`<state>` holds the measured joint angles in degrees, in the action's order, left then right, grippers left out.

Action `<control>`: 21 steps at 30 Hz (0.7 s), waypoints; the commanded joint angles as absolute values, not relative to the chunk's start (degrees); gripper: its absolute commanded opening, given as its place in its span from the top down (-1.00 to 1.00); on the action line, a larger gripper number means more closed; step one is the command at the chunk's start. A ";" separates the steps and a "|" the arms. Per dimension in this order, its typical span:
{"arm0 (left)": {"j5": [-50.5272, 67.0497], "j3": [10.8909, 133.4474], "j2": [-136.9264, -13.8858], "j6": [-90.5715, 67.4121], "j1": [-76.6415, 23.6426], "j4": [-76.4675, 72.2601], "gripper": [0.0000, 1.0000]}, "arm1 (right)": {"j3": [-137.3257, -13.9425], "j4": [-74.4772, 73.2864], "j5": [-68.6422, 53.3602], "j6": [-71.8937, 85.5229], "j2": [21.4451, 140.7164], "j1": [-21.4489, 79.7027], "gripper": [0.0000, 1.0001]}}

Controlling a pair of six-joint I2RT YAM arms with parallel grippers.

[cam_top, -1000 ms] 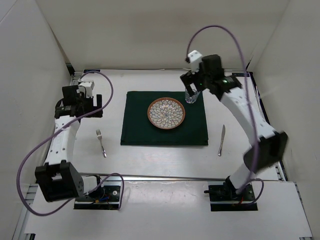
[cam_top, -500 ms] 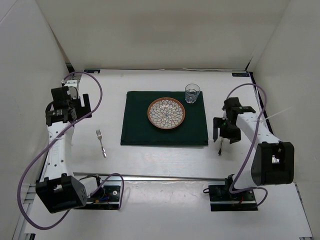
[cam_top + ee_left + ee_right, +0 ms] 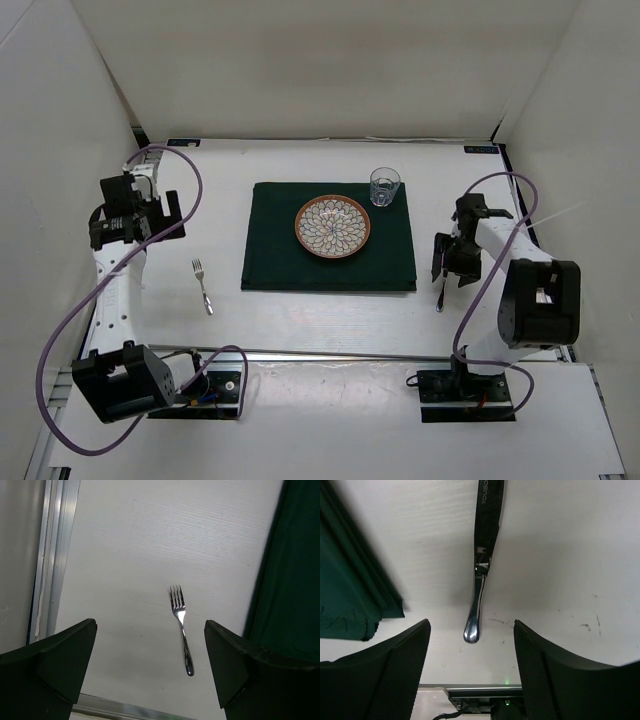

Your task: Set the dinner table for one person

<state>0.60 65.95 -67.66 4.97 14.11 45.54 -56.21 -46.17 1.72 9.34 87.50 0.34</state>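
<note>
On the white dinner table lies a dark green mat with a patterned plate and a clear glass at its far right corner. A fork lies left of the mat, also in the left wrist view. A knife lies right of the mat, also in the right wrist view. My left gripper is open and empty, raised far left of the fork. My right gripper is open and empty, low over the knife, its handle between the jaws.
White walls enclose the table on three sides. A metal rail runs along the near edge. The mat's right edge shows left of the knife, and a side rail left of the fork.
My right arm left the glass on the mat's far right corner and swung down to the knife, settling lower over it. My left arm drew back a little to the left.
</note>
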 commanded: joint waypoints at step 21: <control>8.53 63.37 -59.15 12.13 17.31 43.42 -1.00 | -57.39 -42.97 4.13 13.18 97.73 0.00 0.00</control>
